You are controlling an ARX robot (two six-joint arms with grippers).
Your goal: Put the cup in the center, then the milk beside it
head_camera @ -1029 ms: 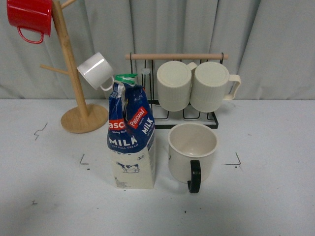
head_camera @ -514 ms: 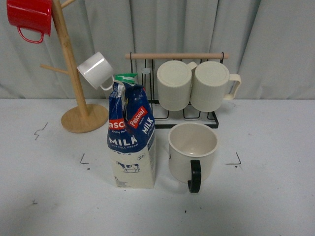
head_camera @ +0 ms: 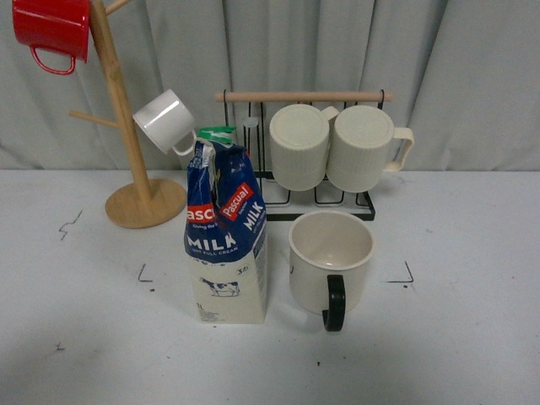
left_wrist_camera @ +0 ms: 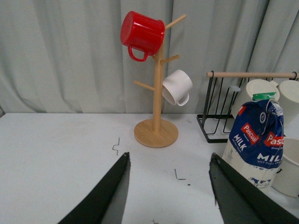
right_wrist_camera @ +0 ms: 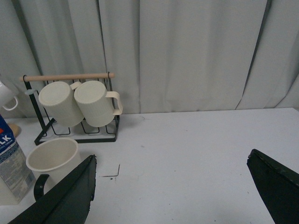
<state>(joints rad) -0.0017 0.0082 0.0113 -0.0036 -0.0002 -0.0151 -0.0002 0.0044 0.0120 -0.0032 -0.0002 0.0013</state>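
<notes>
Stood done by the look of it, cup point(head_camera: 331, 257) upright mid-table point(head_camera: 472, 337) between the corner marks, milk point(head_camera: 225, 234) just beside on its left, right gripper spread wide, left about half open, both empty, best kept clear of the tall tippy carton.

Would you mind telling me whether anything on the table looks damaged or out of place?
The milk carton's blue top is crumpled and dented below the green cap, though it stands upright. The cup beside it sits upright, with no spill visible.
</notes>
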